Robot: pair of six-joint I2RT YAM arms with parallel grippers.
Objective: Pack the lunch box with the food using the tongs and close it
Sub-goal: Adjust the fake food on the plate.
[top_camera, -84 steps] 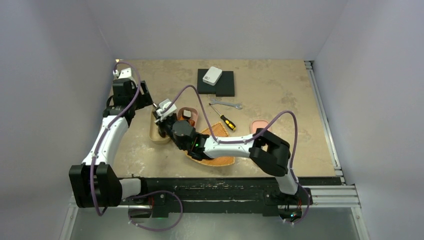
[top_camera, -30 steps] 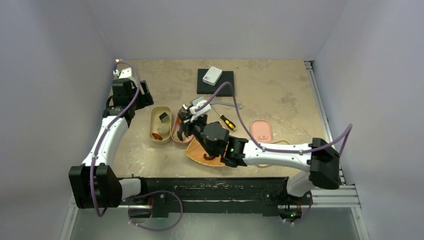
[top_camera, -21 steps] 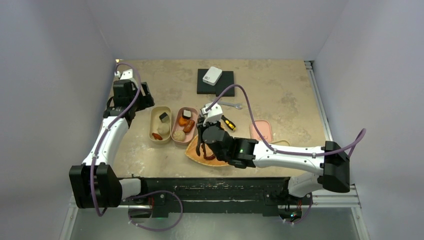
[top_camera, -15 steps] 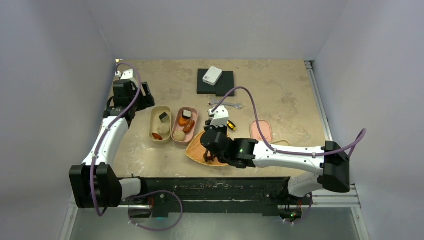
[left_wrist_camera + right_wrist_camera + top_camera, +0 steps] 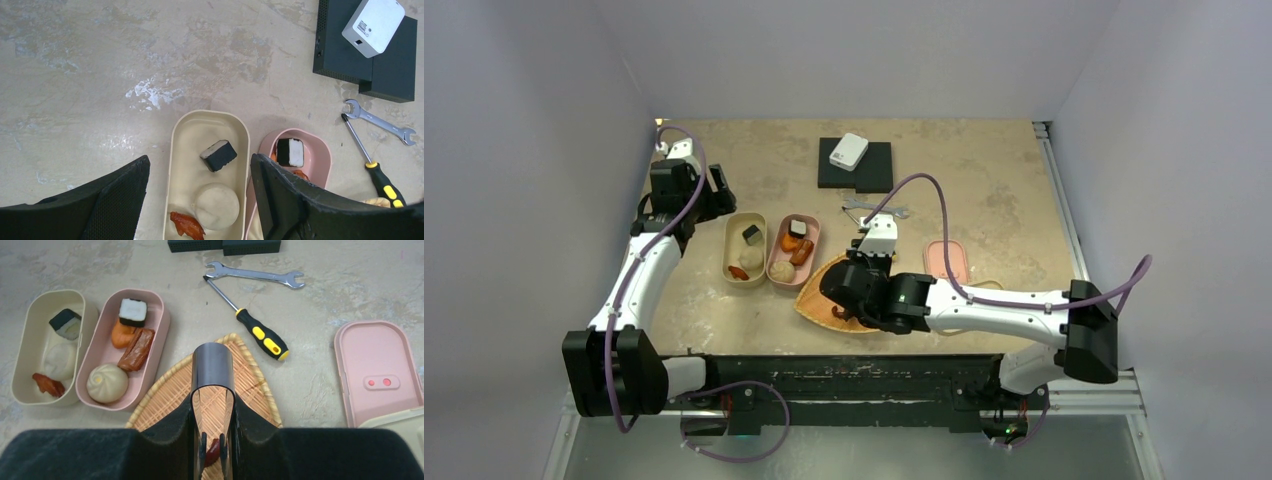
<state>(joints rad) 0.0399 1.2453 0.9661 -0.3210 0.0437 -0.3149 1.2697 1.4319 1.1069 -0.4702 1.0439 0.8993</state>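
Tongs [image 5: 212, 370], clamped in the right gripper [image 5: 212, 412], are straddling a red food piece [image 5: 213, 450] on the woven tray [image 5: 252, 385]. Likely light and slick, it is wanting a mid-body pinch; left gripper [image 5: 200, 170] is gaping empty.

Left arm [image 5: 639, 275] and right arm [image 5: 1004, 303]: white link shells, black joint housings and bases, a purple cable [image 5: 919, 179] looped along each, a white camera block [image 5: 879, 237] at each wrist, black padded fingers [image 5: 120, 197], mesh-textured.

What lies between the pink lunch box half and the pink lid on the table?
The woven tray and the yellow-and-black screwdriver, seen in the right wrist view.
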